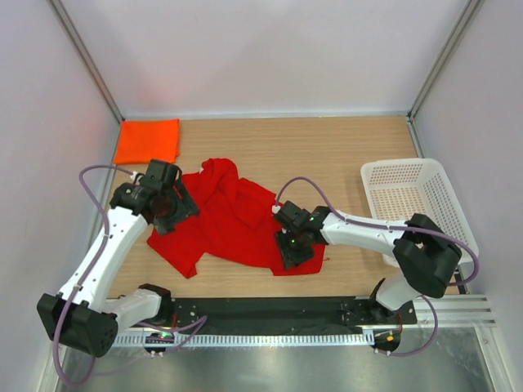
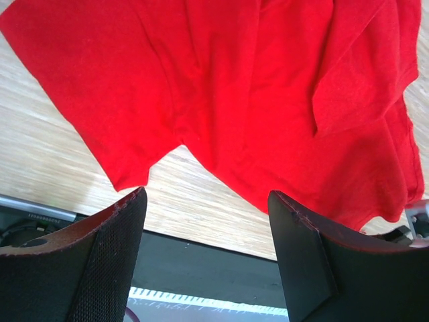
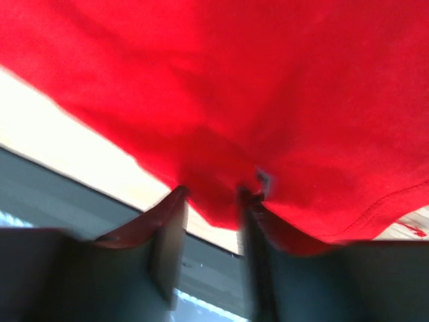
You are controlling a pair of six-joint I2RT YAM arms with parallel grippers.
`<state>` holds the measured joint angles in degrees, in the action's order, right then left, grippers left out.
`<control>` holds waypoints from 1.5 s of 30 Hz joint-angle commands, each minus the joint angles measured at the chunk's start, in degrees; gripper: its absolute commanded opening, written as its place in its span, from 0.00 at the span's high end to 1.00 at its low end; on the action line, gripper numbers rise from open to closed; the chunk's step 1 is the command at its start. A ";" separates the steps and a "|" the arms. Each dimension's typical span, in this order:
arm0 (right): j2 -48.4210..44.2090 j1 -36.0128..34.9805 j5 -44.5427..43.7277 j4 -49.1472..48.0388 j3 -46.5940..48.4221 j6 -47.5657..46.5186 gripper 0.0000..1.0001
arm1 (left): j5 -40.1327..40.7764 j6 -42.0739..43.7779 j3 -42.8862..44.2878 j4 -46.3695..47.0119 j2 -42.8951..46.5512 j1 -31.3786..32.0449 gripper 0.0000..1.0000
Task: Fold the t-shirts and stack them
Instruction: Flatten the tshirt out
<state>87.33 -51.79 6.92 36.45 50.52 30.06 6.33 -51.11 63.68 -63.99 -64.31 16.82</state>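
The red t-shirt (image 1: 229, 216) lies crumpled and spread on the wooden table, mid-left. The orange t-shirt (image 1: 148, 140) lies folded flat at the back left corner. My left gripper (image 1: 167, 211) hovers over the red shirt's left part, open and empty; in the left wrist view the red shirt (image 2: 255, 100) fills the top and the jaws (image 2: 208, 201) stand wide apart over bare wood. My right gripper (image 1: 296, 249) sits at the shirt's near right hem. In the blurred right wrist view its jaws (image 3: 213, 194) are drawn close, with a fold of red cloth (image 3: 214, 174) bunched between the tips.
A white mesh basket (image 1: 413, 196) stands at the right edge of the table. A dark rail (image 1: 270, 310) runs along the near edge in front of the arm bases. White walls enclose the back and sides.
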 commanded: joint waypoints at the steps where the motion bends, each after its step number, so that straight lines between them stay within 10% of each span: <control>1: 0.21 -0.33 -3.64 -2.61 0.01 0.26 0.62 | -0.53 -1.71 -0.66 -0.44 3.40 -0.73 0.26; 4: -0.32 -0.33 -9.09 0.90 2.47 0.00 0.99 | -0.09 -1.71 -0.93 -1.14 4.28 -1.17 0.26; 14: 0.64 11.43 -12.20 13.39 22.41 -1.76 0.99 | 4.66 0.31 2.85 -1.32 4.46 -1.35 0.31; 20: 21.68 25.14 -2.70 14.17 44.01 -8.16 0.98 | 3.43 2.16 5.75 -0.35 -0.36 -1.44 0.32; 25: 31.67 25.86 -9.00 26.56 64.85 -12.31 0.45 | 2.11 1.46 5.58 -0.96 -5.03 -1.53 0.28; 45: -7.78 24.72 0.99 16.20 16.63 -10.55 0.39 | 0.97 -14.89 -19.47 14.32 -4.04 -2.40 0.35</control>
<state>82.98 -26.68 6.39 54.46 68.71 18.90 5.78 -63.75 44.66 -55.72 -65.49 15.03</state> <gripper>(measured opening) 0.608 0.648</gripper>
